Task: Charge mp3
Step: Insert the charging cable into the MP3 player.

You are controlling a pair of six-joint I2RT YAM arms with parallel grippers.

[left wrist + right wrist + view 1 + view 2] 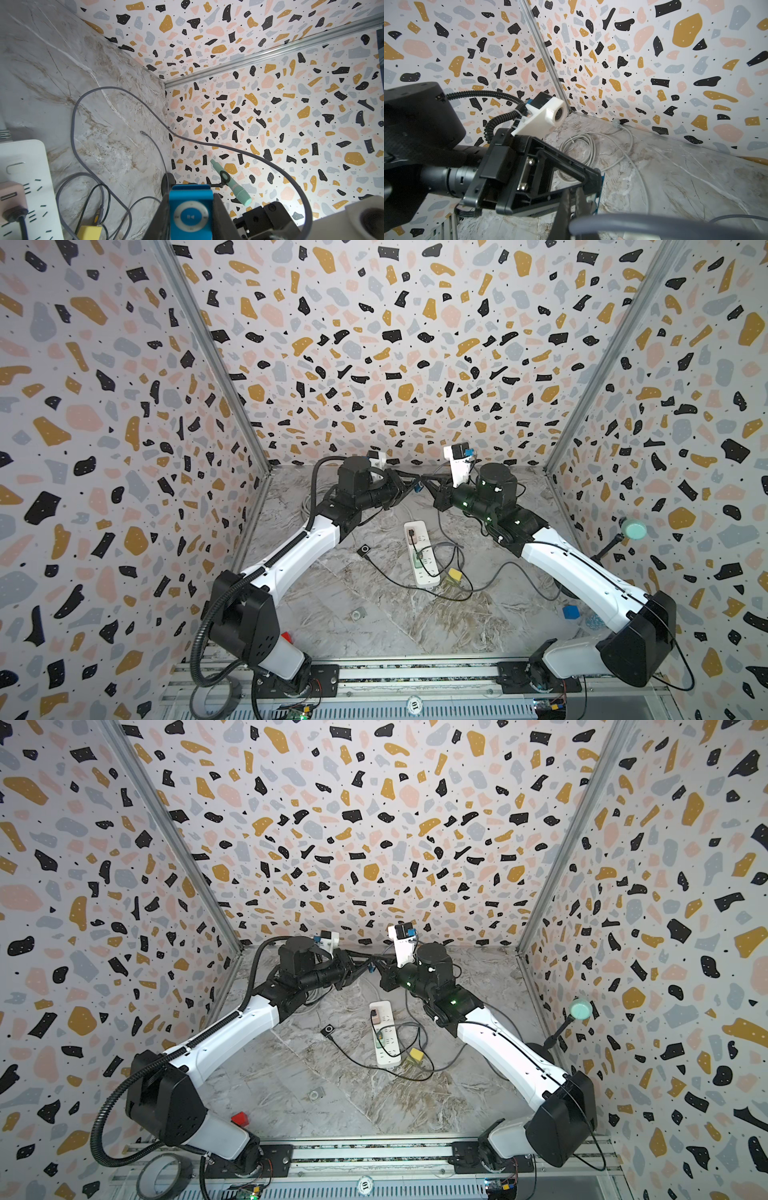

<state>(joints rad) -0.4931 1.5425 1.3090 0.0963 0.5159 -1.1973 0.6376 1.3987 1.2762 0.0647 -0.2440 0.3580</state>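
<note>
The blue mp3 [191, 214] is clamped between the jaws of the left gripper [191, 197] and held above the far middle of the table [374, 635], near the back wall. The right gripper [573, 204], seen tip to tip with the left in both top views, is closed on the end of a gray cable [124, 91]; the plug itself is hidden. The cable is looped down to the table beside the white power strip [422, 556], in which a pink charger [10, 199] is seated. A black player [364, 550] and a yellow block [456, 573] are seen near the strip.
</note>
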